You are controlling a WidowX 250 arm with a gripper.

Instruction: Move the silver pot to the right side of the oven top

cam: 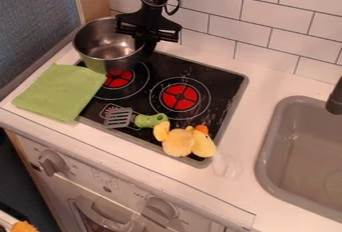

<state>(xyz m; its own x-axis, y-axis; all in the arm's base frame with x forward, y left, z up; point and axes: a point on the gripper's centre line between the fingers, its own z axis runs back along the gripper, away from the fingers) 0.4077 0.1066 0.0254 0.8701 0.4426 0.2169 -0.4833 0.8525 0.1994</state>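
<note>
The black gripper (148, 35) hangs at the upper left, over the right rim of the silver pot; whether it holds the rim cannot be told. The silver pot (100, 48) stands upright and looks empty, at the back left corner of the oven top, partly over the white counter. Part of its right side is hidden behind the gripper. The black oven top (212, 80) has two red burners, the left one (118, 78) just in front of the pot and the right one (180, 97) near the middle.
A green cloth (59, 92) lies at the left, over the cooktop's edge. A green-handled spatula (120, 118) and a yellow plush toy (180, 141) lie along the cooktop's front. The grey sink (266, 148) is at the right, and a tiled wall (257, 18) stands behind.
</note>
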